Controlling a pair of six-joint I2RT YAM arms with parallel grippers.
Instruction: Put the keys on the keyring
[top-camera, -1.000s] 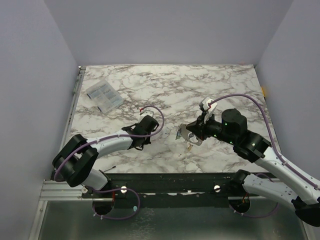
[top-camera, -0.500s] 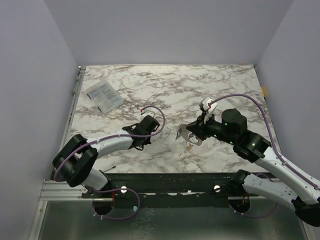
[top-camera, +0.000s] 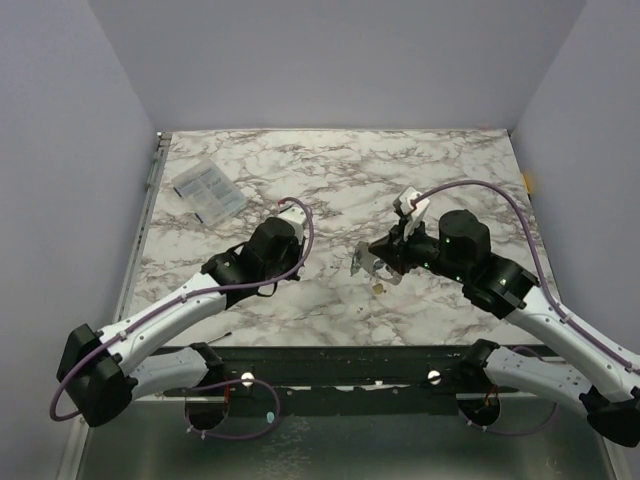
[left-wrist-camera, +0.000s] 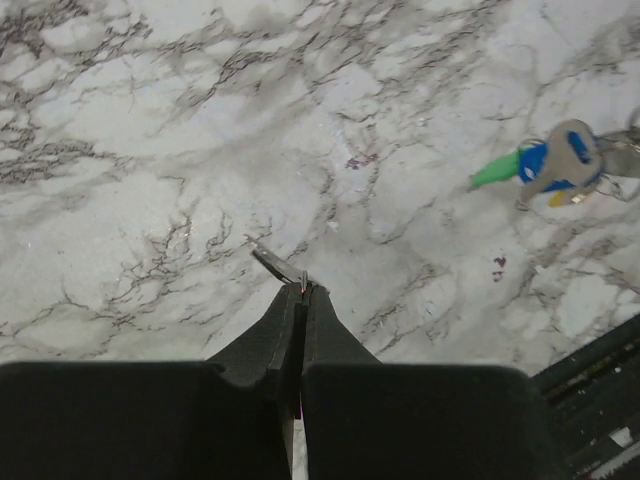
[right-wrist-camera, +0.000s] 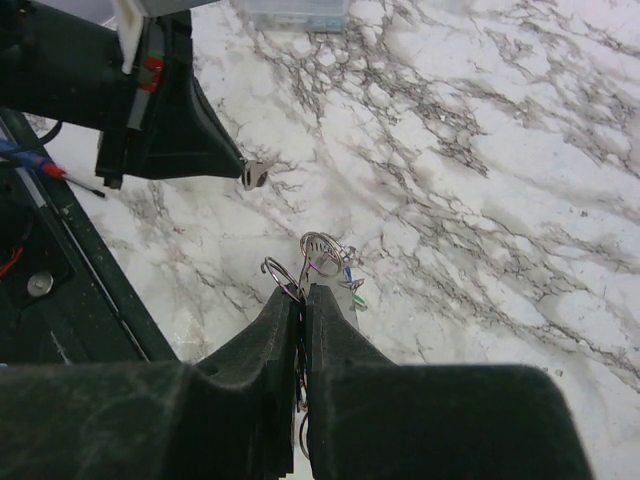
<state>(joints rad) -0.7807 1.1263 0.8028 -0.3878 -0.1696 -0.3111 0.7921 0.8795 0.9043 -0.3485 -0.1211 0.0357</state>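
Note:
My right gripper (top-camera: 372, 262) is shut on the keyring (right-wrist-camera: 318, 251), a bundle of thin wire loops that stick out past its fingertips (right-wrist-camera: 305, 292). Small keys with blue and green heads (right-wrist-camera: 351, 283) hang at the ring; in the left wrist view they show as a green, blue and grey cluster (left-wrist-camera: 548, 167). A yellowish key (top-camera: 378, 288) shows just below the right gripper. My left gripper (top-camera: 290, 262) is shut on a small metal key (left-wrist-camera: 272, 263) that pokes out of its tips, left of the ring and apart from it (right-wrist-camera: 252, 175).
A clear plastic box (top-camera: 208, 190) lies at the back left of the marble table (top-camera: 330, 180). The black rail (top-camera: 330, 362) runs along the near edge, with a small screwdriver (right-wrist-camera: 30, 162) beside it. Grey walls close in three sides.
The left arm has risen and swung, its elbow pulled down and left, and its gripper lifted clear of the table. The right gripper with the ring has edged slightly up and left.

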